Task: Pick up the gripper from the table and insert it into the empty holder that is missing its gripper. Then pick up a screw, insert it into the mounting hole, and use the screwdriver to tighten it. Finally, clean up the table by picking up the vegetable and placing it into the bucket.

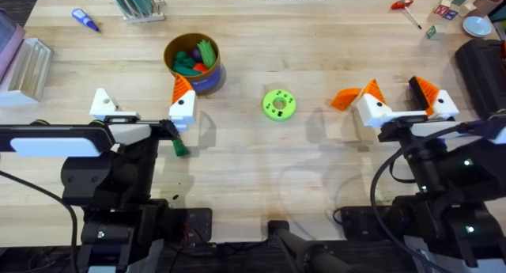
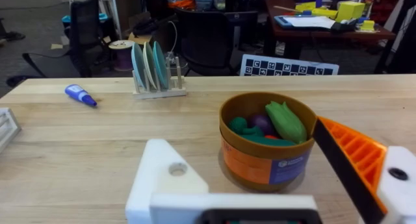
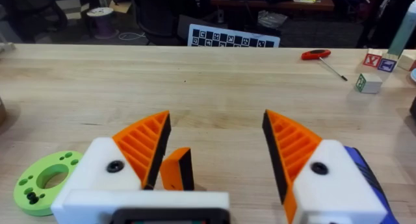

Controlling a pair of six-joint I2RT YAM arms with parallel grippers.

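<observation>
From overhead, the left gripper (image 1: 142, 108) sits low over the wooden table (image 1: 253, 158), its two white blocks spread wide: the outer one is the holder (image 1: 102, 104), bare of any orange tip, while the inner finger (image 1: 182, 99) carries an orange wedge. Just beyond that finger stands the bucket (image 1: 193, 63), tan-orange with a blue-purple lower band and green toy pieces heaped inside. A small dark-green vegetable (image 1: 179, 146) lies on the table near the left gripper's inner side. The green disc (image 1: 278, 104) with holes rests mid-table. The right gripper (image 1: 403, 105) has both orange-tipped fingers apart, holding nothing, and the loose orange gripper (image 1: 345, 99) lies on the table just beside its inner finger. A red-handled tool (image 1: 405, 7) and a small blue pen-like thing (image 1: 84, 19) lie near the far edge. In the left wrist view, the bare holder (image 2: 168, 175) and the orange-tipped finger (image 2: 354, 162) stand apart with the bucket (image 2: 266, 160) close ahead between them. In the right wrist view, the orange fingers (image 3: 144, 146) are spread wide, the loose gripper (image 3: 177, 169) lies against the inner one, and the green disc (image 3: 44, 182) sits farther off to that side.
</observation>
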